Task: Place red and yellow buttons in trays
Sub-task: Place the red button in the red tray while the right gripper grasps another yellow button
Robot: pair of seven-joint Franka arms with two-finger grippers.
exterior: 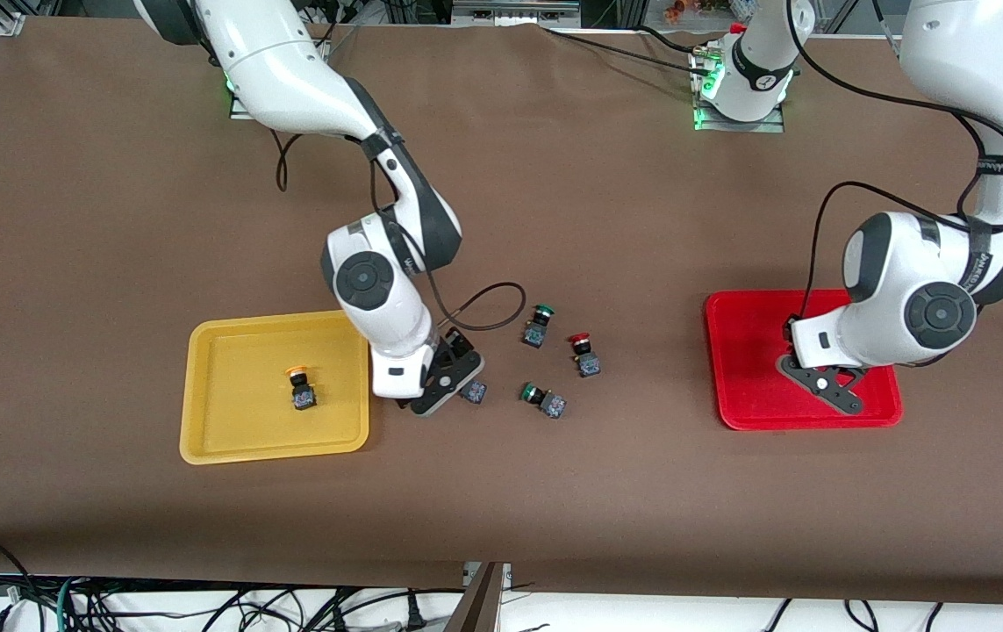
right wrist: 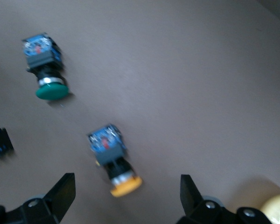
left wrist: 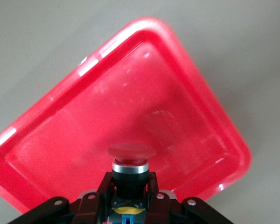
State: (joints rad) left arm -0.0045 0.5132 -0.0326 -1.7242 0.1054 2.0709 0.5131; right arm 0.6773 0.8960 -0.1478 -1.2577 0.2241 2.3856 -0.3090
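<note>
The yellow tray [exterior: 229, 439] lies nearest, with one yellow button [exterior: 301, 389] lying in it, near its middle. At the tray's 3 o'clock in the front view, just off its rim, the right gripper [exterior: 444, 386] hangs spread over the loose yellow button [exterior: 474, 391], which lies on its side on the worktop [exterior: 501, 500].

The right wrist view shows the body of that button [right wrist: 114, 161] between the open fingers of the right gripper [right wrist: 126, 186], so a good grasp likely means coming straight down and closing on the blocky body, not the round cap. One of the green buttons [exterior: 543, 399] sits at its 3 o'clock, near enough to nudge, and the loose red button [exterior: 584, 355] lies at about 2 o'clock.

The left gripper [exterior: 826, 386] is over the red tray [exterior: 747, 412], pinching the held red button [left wrist: 129, 161]. It should probably lower before letting go, so the button does not bounce out.
</note>
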